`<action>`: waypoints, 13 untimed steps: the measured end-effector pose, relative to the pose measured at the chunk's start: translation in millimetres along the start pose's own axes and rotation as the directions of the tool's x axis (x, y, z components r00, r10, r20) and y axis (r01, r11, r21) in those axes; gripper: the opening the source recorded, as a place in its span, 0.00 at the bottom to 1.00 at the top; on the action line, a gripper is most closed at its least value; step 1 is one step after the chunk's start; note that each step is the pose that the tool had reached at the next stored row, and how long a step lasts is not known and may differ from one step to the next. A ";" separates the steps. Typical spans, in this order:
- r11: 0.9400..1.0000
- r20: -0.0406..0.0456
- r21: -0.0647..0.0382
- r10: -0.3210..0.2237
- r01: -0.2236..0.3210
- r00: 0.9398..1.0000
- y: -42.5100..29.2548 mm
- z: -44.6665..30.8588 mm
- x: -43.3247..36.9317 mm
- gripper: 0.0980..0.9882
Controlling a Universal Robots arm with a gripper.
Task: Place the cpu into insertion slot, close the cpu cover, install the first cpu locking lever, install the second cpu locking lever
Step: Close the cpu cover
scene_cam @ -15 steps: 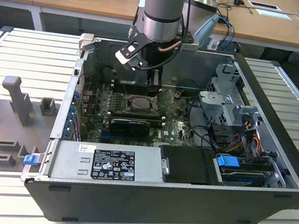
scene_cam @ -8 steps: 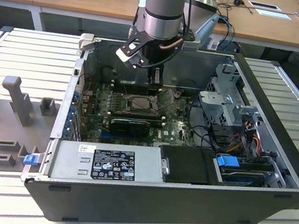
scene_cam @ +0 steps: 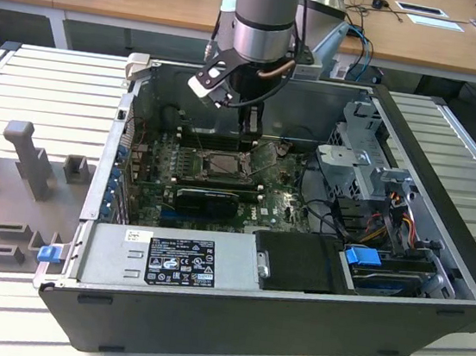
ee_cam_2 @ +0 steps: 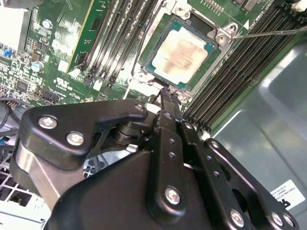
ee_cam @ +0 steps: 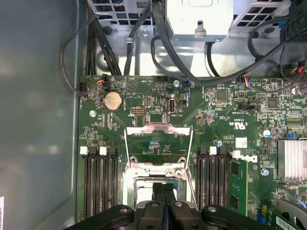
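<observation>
The cpu (ee_cam_2: 180,50), a pale square chip, lies flat in the insertion slot (ee_cam_2: 151,45) on the motherboard. The cpu cover (ee_cam: 158,131), a silver frame with a square window, is swung open away from the slot. Thin wire locking levers (ee_cam: 125,153) (ee_cam: 192,153) stand unlatched along its sides, and one lever (ee_cam_2: 273,32) sticks out past the slot corner. My gripper (ee_cam_2: 165,92) is shut, with nothing visible between its fingers, and its tip hovers at the slot's edge. It shows from above (ee_cam: 163,188) and reaching into the case (scene_cam: 248,134).
Black memory slots (ee_cam: 100,187) flank the socket on both sides. Cables (ee_cam: 163,52) and a drive cage (scene_cam: 365,172) crowd one end of the open case (scene_cam: 148,315). A power supply (scene_cam: 167,260) runs along the case's front wall. A grey fixture (scene_cam: 23,160) stands on the exterior view's left.
</observation>
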State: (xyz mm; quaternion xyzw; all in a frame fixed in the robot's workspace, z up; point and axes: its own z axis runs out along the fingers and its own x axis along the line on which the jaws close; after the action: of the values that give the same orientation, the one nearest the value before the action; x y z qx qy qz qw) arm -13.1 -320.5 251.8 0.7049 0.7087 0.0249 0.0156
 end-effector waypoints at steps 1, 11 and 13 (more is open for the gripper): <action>1.000 0.000 0.000 0.000 0.000 1.000 0.5 0.0 0.0 0.01; 1.000 0.001 0.000 0.000 0.000 1.000 7.5 -1.0 -0.1 0.01; 1.000 0.000 0.000 0.000 0.000 1.000 7.6 -2.1 -0.1 0.01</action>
State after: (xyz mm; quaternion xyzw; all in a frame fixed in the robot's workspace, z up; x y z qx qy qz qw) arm -5.6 -320.6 254.3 0.7051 0.7085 0.0247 0.0157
